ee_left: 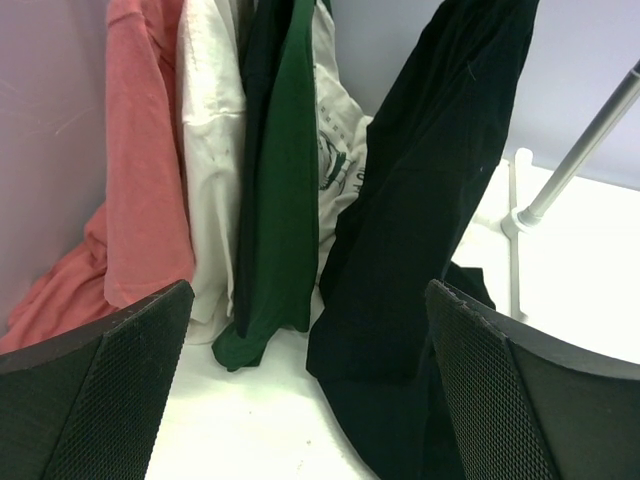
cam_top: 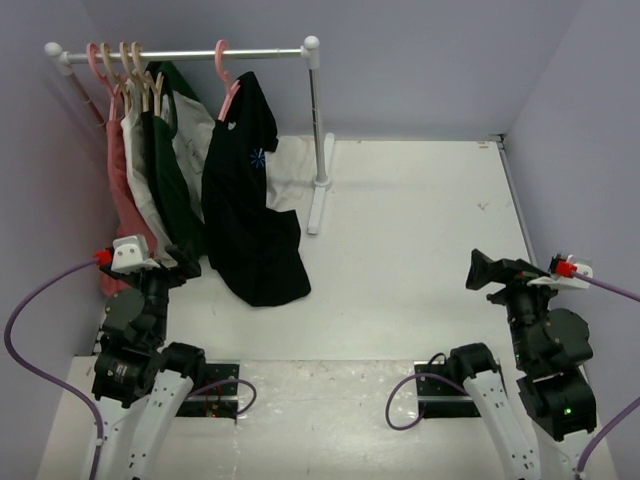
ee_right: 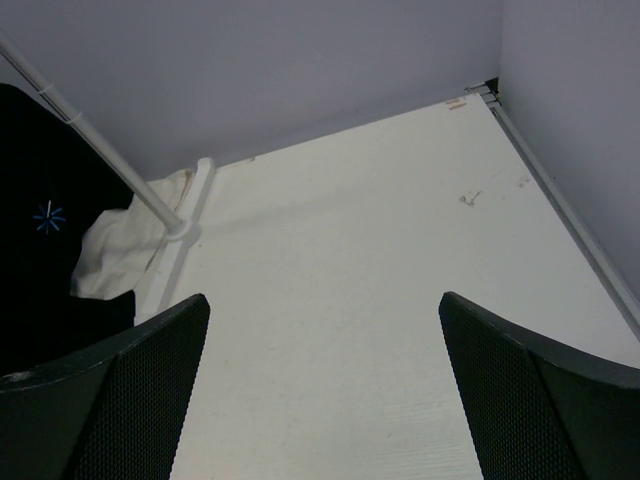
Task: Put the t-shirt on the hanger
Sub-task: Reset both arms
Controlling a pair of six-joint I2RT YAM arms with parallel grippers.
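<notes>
Black t-shirt [ee_left: 430, 200] hangs beside green shirt [ee_left: 280, 200], pincer [ee_left: 310, 390] agape.

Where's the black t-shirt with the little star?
In the top view the black t-shirt hangs from the pink hanger on the rail at back left, between the green shirt and the rack's post.

We see the t-shirt [cam_top: 245, 200] as matt black cloth, the hanger [cam_top: 230, 98] smooth pink plastic, the rail [cam_top: 190, 52] polished metal.
</notes>
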